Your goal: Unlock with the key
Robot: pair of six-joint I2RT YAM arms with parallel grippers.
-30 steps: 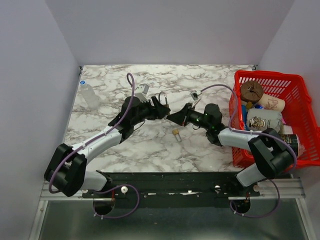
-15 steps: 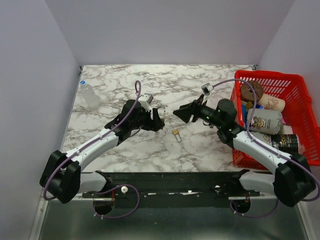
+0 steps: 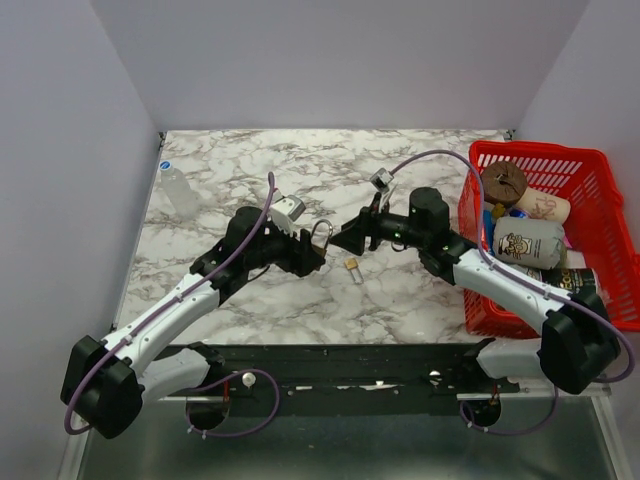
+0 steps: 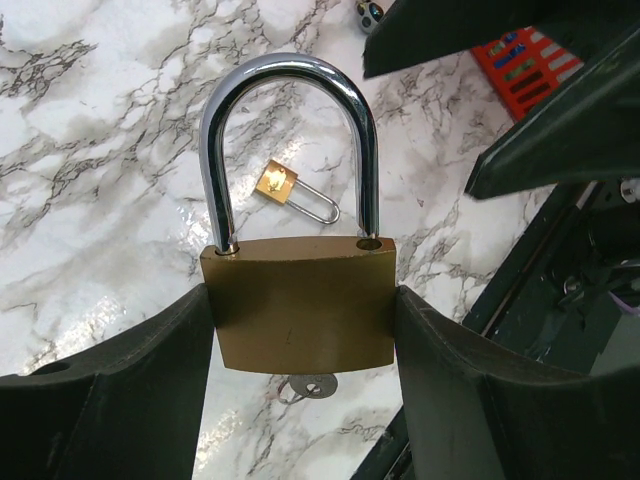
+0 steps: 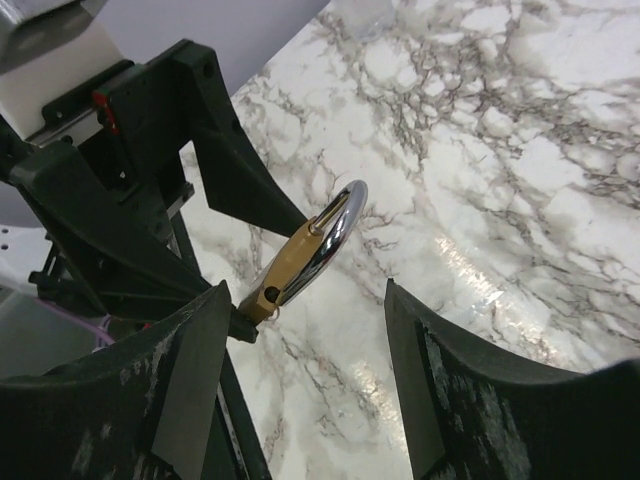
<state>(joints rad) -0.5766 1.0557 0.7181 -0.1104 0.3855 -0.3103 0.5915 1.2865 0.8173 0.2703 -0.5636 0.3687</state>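
My left gripper [image 3: 312, 250] is shut on a large brass padlock [image 3: 321, 237] with a chrome shackle and holds it above the marble table. In the left wrist view the padlock body [image 4: 295, 290] sits squeezed between the fingers [image 4: 130, 400], shackle open. A silver key head [image 4: 308, 386] shows just under the padlock's bottom. My right gripper [image 3: 350, 237] is open and empty, right beside the padlock, facing it. In the right wrist view the padlock [image 5: 300, 258] lies just ahead of the open gripper [image 5: 306, 300].
A small brass padlock [image 3: 352, 266] lies on the table below the grippers and also shows in the left wrist view [image 4: 290, 190]. A red basket [image 3: 600, 170] with several items stands at the right edge. A clear bottle [image 3: 180, 190] stands far left.
My left gripper has drawn the padlock back toward the near edge. My right arm swung out to the right, then came back left, close to the padlock.
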